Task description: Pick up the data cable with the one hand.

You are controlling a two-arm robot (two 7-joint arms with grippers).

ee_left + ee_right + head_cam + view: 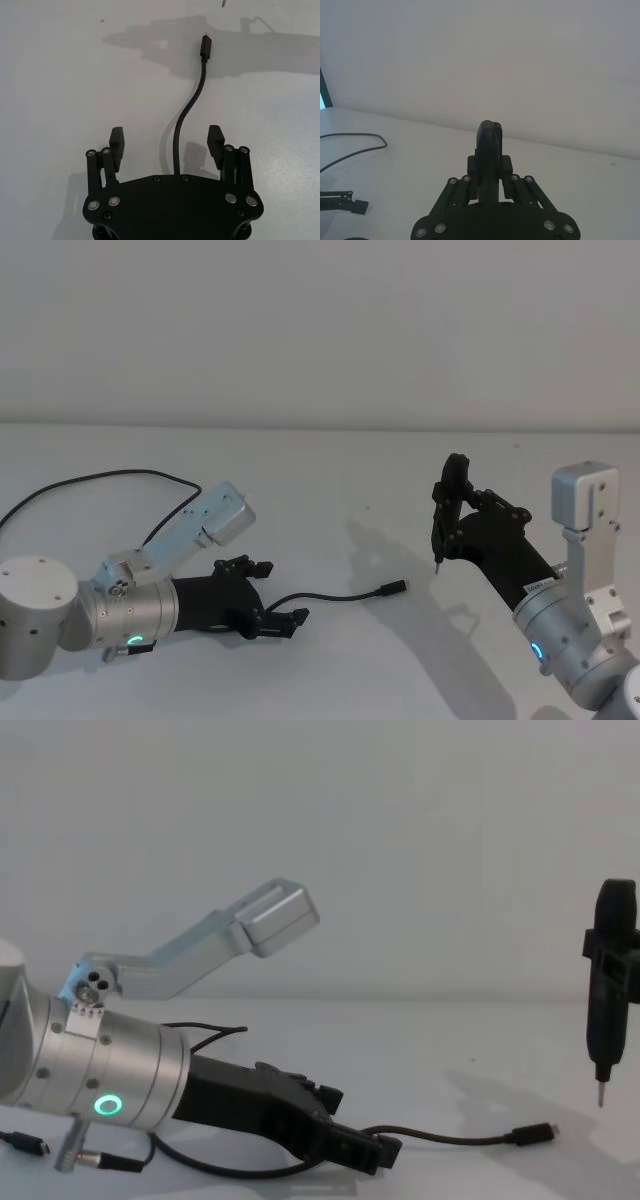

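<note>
White bench (330, 470) and a plain pale wall make up the whole setting. The left gripper (166, 135) sits low over the bench on the robot's left. Its fingers (116, 137) are spread wide and hold nothing. The data cable (192, 97) lies flat on the bench and runs out from under the gripper's body. It passes between the two fingers, nearer one of them but touching neither, as far as the left wrist view shows. It then curves forward to its small plug (205, 46), which rests well beyond the fingertips toward the middle of the bench.

The right gripper (450, 520) is raised on the robot's right, apart from the cable. Its fingers are clamped on a slim black tool (608, 980) held upright with its metal tip above the bench.

Judging by this, the approach looks done, since the open fingers straddle the cord. What is left is to close on the cable and lift it. None of it is off the bench yet, and the thin cord could slip out if the fingers close too high.
</note>
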